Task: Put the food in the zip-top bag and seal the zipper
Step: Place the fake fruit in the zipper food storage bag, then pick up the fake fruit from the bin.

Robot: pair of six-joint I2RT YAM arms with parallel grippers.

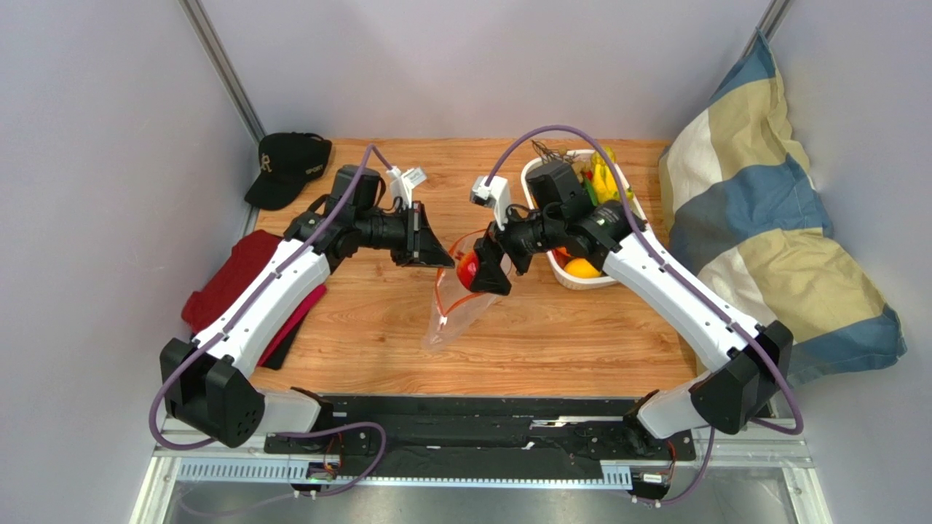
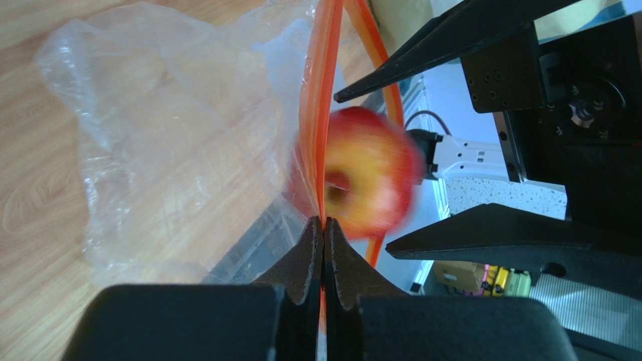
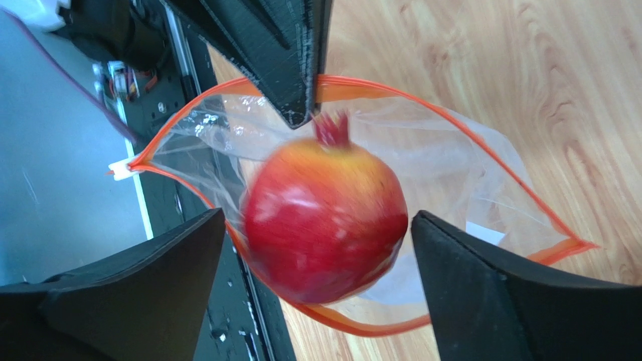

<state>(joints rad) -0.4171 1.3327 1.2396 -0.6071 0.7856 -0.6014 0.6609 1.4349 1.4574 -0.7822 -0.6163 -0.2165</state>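
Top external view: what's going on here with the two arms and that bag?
The left gripper pinches the zipper edge of the zip-top bag, holding its mouth open. The right gripper is open over that mouth, with a blurred red fruit between its spread fingers, apparently dropping in. Bananas and an orange sit in the white basket. The zipper is not sealed.

2 white arms [image 1: 263, 300], black joints, purple cables [image 1: 552, 128], black claws [image 1: 443, 260].

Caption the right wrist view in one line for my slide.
Blurred red fruit inside the open right gripper, at the mouth of the zip-top bag whose zipper the left gripper pinches.
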